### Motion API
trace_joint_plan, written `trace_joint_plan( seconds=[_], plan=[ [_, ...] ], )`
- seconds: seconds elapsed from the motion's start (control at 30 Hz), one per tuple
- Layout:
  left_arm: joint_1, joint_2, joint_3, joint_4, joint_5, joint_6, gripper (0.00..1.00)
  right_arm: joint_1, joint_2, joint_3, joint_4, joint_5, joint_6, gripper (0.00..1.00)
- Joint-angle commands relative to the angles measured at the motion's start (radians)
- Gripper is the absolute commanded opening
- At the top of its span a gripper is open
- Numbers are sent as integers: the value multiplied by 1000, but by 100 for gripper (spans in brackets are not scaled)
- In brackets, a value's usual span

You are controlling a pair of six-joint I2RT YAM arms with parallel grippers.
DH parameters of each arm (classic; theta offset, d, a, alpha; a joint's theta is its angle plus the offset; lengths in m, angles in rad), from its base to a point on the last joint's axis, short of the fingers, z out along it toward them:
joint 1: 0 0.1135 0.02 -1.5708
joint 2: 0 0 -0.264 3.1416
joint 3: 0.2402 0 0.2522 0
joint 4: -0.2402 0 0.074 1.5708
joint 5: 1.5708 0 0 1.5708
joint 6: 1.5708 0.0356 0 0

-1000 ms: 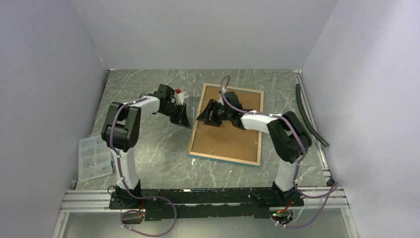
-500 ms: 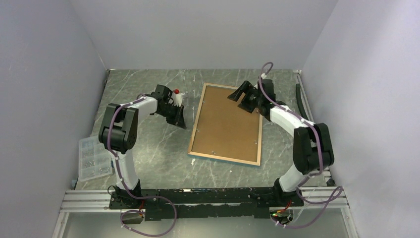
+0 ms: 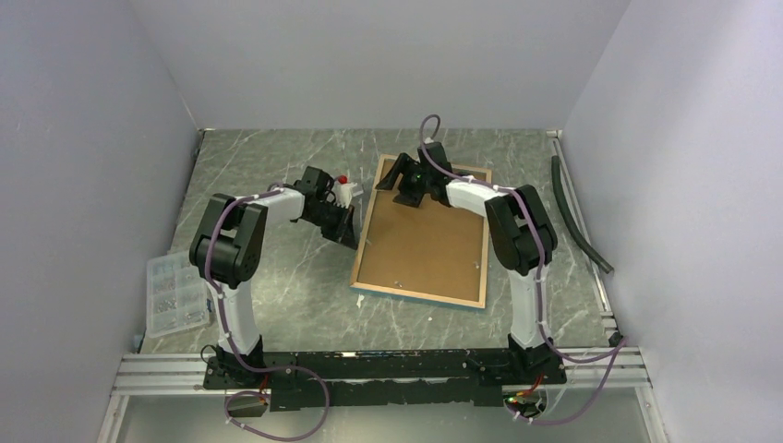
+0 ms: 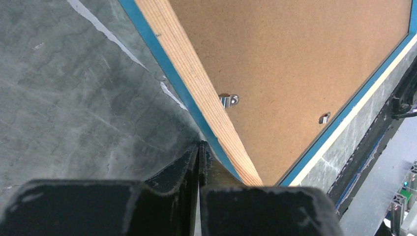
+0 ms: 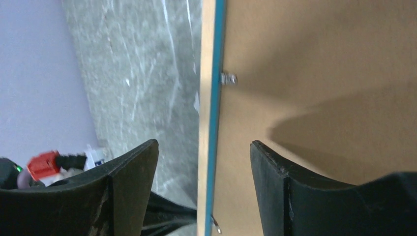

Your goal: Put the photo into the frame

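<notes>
Robotics lab test cell: plain grey walls (image 3: 388, 65) round marble-look counter (image 3: 268, 157), 2 arms (image 3: 233, 300) bolted to alu rail (image 3: 157, 374), purple cables (image 3: 605, 374), clear parts box (image 3: 175, 295).

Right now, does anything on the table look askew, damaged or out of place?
The frame lies face down, skewed on the table, with the brown backing panel in it. No photo shows in any view. Nothing looks spilled or broken.

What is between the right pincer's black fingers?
The right wrist view shows it: an edge of the big rectangular picture frame, light wood with blue rim, seen inside the open right pincer.
</notes>
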Motion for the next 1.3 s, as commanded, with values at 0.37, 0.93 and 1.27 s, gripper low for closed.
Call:
trace_joint_plan(
  seconds=[0.37,0.93,1.27],
  plan=[
    [4,-38,-44,57,33,-3,8,22,196,234,21,-8,107,68],
    [4,-50,-59,64,31,8,7,34,217,247,36,30,113,67],
    [4,-56,-57,61,31,9,6,39,230,253,65,-2,108,67]
  ],
)
